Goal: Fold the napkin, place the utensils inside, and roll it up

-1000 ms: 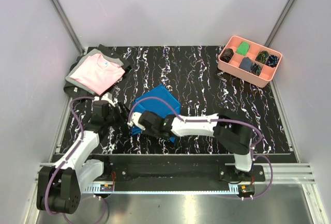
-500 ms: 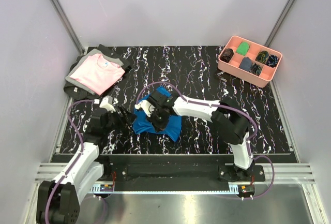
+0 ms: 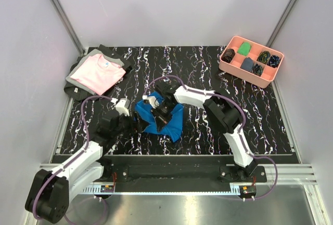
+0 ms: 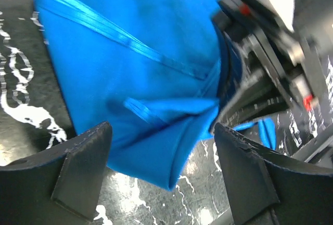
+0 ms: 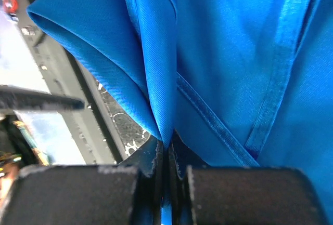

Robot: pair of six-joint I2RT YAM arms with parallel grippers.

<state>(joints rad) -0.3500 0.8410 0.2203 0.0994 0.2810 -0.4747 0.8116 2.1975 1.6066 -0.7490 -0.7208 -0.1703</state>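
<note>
napkin (image 3: 174,126) bunched up, pinched in right fingers (image 5: 156,160); left fingers (image 4: 83,168) spread

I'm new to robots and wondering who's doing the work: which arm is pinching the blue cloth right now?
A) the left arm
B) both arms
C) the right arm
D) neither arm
C: the right gripper is pressed shut on a fold of the napkin, while the left gripper stands open, clamping nothing.

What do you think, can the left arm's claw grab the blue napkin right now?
Probably yes. The left gripper is open and the napkin sits right in front of it, with nothing between. The right gripper is shut on a fold close by, so the two might bump.
</note>
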